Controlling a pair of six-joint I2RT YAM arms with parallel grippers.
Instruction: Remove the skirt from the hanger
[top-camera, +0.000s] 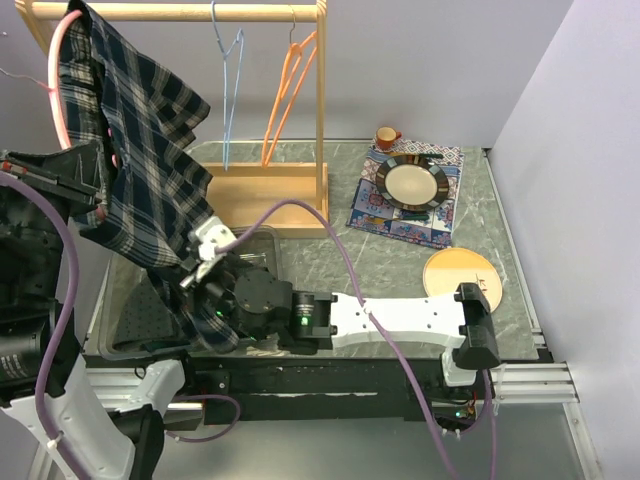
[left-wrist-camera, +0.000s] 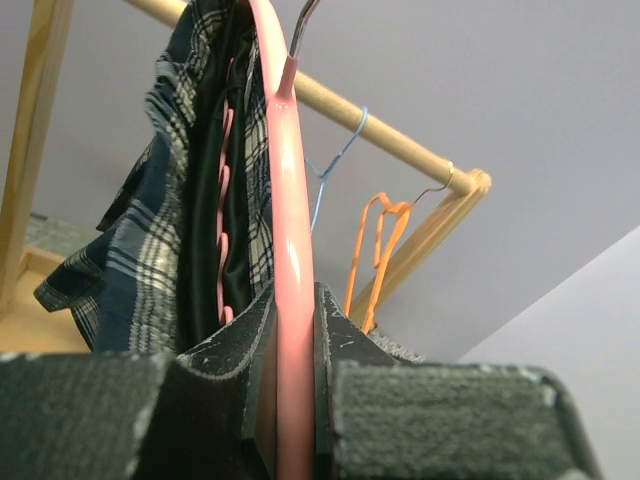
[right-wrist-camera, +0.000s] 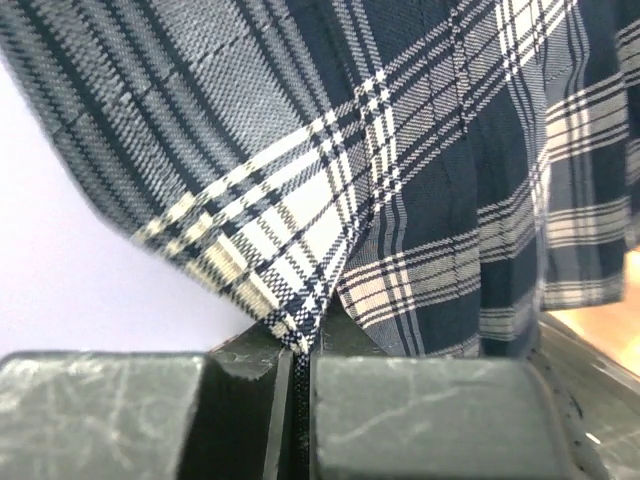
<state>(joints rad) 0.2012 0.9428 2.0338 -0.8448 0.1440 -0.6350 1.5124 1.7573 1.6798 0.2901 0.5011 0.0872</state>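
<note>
My left pincer (left-wrist-camera: 292, 345) is clenched on the pink hanger (left-wrist-camera: 283, 180); the skirt (top-camera: 140, 150) drapes from it at ten o'clock. My right pincer (right-wrist-camera: 300, 365) seems clamped on its hem, cloth rising toward twelve.

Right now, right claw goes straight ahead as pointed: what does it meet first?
The plaid skirt; its hem is pinched in the right claw, and fabric hides everything beyond, so depth past it is unclear.
</note>
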